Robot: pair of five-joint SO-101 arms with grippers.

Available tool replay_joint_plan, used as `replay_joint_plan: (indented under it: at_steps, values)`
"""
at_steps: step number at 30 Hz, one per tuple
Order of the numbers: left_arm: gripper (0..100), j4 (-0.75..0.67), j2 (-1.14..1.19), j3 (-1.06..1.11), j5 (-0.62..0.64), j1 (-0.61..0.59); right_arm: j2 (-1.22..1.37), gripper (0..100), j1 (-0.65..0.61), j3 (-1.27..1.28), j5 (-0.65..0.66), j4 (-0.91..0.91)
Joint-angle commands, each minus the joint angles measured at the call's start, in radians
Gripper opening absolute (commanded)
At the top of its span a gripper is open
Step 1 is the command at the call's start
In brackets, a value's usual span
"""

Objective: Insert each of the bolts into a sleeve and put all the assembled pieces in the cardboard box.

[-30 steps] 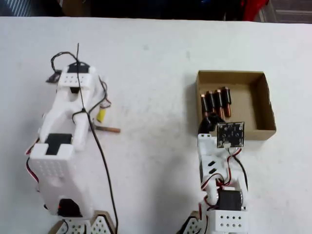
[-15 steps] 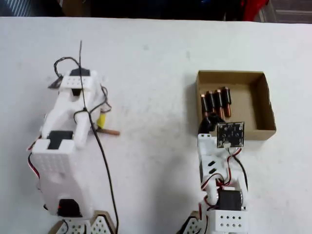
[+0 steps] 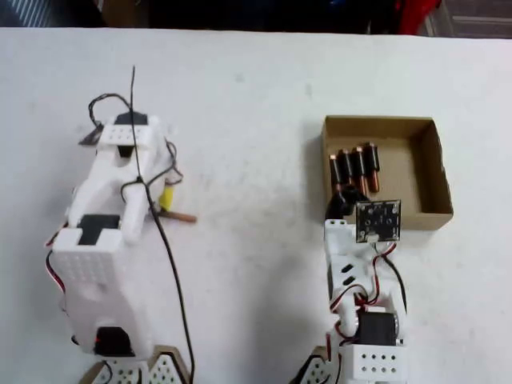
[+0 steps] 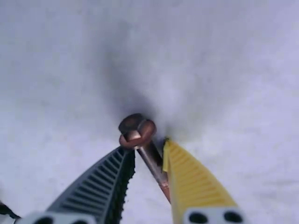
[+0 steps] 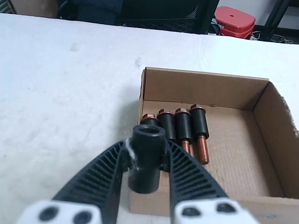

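Left gripper (image 4: 147, 148) clamped on copper bolt (image 4: 136, 129), over white table (image 3: 256, 80), well left of cardboard box (image 3: 380, 122). Right gripper (image 5: 147, 145) clamped on upright black sleeve (image 5: 148, 133), at box's near-left corner. Four assembled pieces (image 5: 183, 125) lie side by side inside box, by its left wall.

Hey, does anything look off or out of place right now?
Nothing stands out. Four assembled pieces lie side by side in the cardboard box; the left pincer grips a bolt, the right pincer a sleeve.
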Motion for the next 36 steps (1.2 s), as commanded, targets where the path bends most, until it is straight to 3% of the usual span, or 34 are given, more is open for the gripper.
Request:
replay_joint_plan:
  at_steps: [1, 5, 12, 15, 21, 25, 29, 36]
  values:
    - [12, -0.046, 0.004, -0.003, 0.003, -0.015, -0.012, 1.7, 0.010, 0.009, -0.002, 0.002]
    - [2, -0.058, 0.004, 0.000, 0.003, -0.016, -0.012, 1.7, 0.010, 0.009, -0.002, 0.002]
    - [2, -0.051, 0.004, -0.002, -0.017, -0.008, -0.012, 1.7, 0.012, 0.009, -0.002, 0.002]
    - [2, -0.051, -0.005, -0.003, -0.199, -0.008, -0.012, 1.7, 0.012, 0.009, -0.002, 0.002]
    - [2, 0.009, -0.004, -0.058, -0.856, -0.008, -0.012, 1.7, 0.012, 0.009, -0.002, 0.002]
    - [2, 0.057, 0.004, -0.109, -1.151, -0.007, -0.012, 1.7, 0.012, 0.009, -0.002, 0.002]
    - [2, 0.054, 0.004, -0.115, -1.257, 0.004, -0.012, 1.7, 0.012, 0.009, -0.002, 0.002]
    - [2, 0.008, 0.005, -0.109, -1.267, 0.002, -0.012, 1.7, 0.012, 0.009, -0.002, 0.002]
